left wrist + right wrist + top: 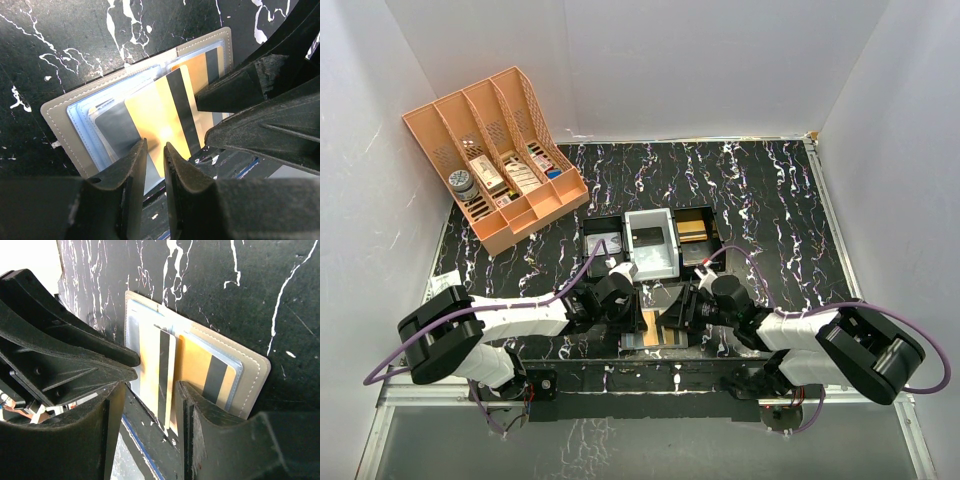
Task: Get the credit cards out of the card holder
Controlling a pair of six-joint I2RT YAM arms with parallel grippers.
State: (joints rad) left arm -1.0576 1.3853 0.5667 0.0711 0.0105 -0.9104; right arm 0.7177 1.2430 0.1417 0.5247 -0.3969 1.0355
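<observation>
The card holder lies open near the table's front edge, between both grippers; it also shows in the left wrist view and the right wrist view. A gold-orange card with a black stripe sticks half out of it, over a grey card. Another gold card sits in a clear pocket. My left gripper hovers over the protruding card, jaws almost closed with a slim gap, holding nothing. My right gripper is open, its fingers straddling the protruding gold card.
Two black trays and a white tray stand just behind the holder, some with cards in them. A peach rack with small boxes stands at the back left. The table's front edge lies right below the holder.
</observation>
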